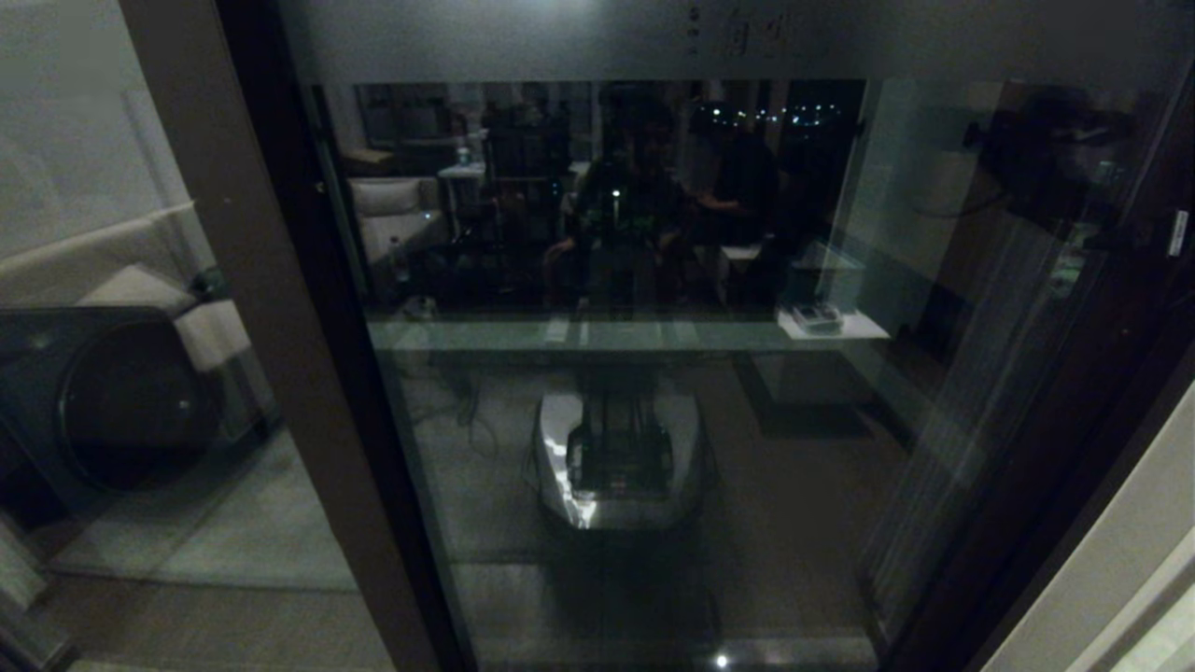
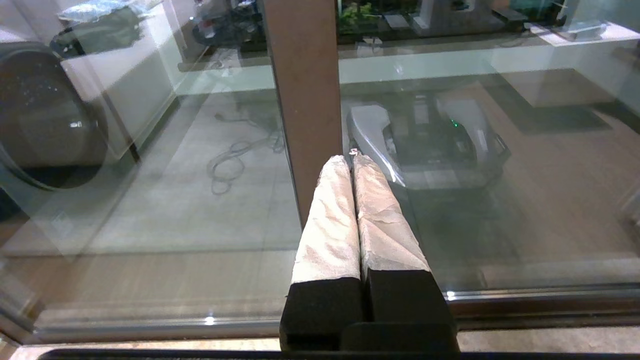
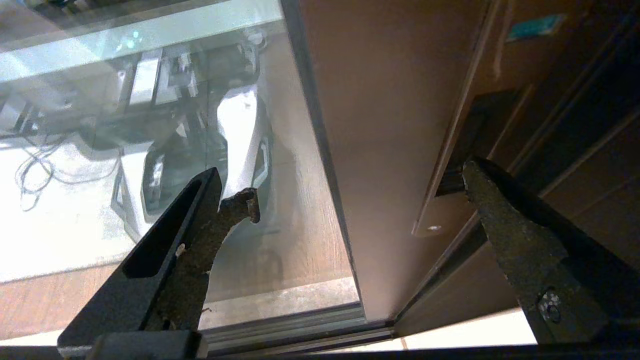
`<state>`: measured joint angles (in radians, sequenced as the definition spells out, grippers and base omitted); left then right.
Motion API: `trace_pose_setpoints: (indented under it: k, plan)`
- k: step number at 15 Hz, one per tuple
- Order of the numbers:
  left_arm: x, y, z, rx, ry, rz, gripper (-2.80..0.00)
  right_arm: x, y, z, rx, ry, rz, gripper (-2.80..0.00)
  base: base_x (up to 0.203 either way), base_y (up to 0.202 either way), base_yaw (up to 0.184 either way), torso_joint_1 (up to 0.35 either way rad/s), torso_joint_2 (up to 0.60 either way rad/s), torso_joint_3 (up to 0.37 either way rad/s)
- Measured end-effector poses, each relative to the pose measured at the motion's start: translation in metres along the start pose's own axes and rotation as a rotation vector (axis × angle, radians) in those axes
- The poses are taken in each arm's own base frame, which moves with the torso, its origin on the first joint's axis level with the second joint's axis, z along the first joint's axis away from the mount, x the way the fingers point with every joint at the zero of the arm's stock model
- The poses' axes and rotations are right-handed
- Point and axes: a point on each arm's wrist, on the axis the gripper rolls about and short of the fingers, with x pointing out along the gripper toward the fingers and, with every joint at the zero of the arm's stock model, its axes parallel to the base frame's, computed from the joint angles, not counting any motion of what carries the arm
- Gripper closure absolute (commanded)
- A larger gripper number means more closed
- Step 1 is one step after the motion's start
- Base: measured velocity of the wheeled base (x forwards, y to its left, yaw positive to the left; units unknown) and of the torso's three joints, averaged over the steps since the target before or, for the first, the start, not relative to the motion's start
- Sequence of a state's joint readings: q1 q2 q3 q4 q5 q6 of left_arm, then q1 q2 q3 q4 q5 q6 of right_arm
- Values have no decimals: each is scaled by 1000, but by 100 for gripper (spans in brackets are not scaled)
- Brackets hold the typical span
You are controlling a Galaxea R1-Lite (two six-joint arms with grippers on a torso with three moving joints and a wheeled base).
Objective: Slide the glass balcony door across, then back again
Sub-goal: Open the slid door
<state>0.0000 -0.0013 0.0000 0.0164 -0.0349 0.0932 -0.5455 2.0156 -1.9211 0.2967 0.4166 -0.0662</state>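
One glass balcony door [image 1: 635,373] fills the head view, its brown stile and recessed handle [image 3: 462,145] between the right gripper's [image 3: 350,185] wide-spread fingers, likely lining up a pull. Left gripper [image 2: 352,160] sits closed, parked by the fixed frame post [image 2: 305,90].

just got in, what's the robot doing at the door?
It is working the glass balcony door. The right gripper is open, fingers spread either side of the door's brown stile, one finger tip close by the slim black recessed handle; nothing is gripped. The left gripper is shut and empty, idle near another brown frame post. The glass reflects the robot's own base.
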Motion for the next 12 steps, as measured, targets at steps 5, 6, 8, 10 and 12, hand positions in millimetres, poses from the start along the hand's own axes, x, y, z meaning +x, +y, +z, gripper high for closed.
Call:
trace_pose_setpoints:
  k: [5, 6, 8, 10, 12]
  plan:
    - [0, 0, 0, 0, 0, 0, 0, 9, 4, -2, 21, 8, 18, -280, 0, 0, 0, 0, 0, 0]
    - [0, 0, 0, 0, 1, 0, 0, 11, 5, -2, 25, 5, 23, -280, 0, 0, 0, 0, 0, 0]
    - [0, 0, 0, 0, 1, 1, 0, 14, 8, 0, 47, -16, 32, -280, 0, 0, 0, 0, 0, 0]
    - [0, 0, 0, 0, 0, 0, 0, 18, 10, -1, 48, -19, 38, -280, 0, 0, 0, 0, 0, 0]
    - [0, 0, 0, 0, 0, 0, 0, 20, 10, -2, 48, -17, 40, -280, 0, 0, 0, 0, 0, 0]
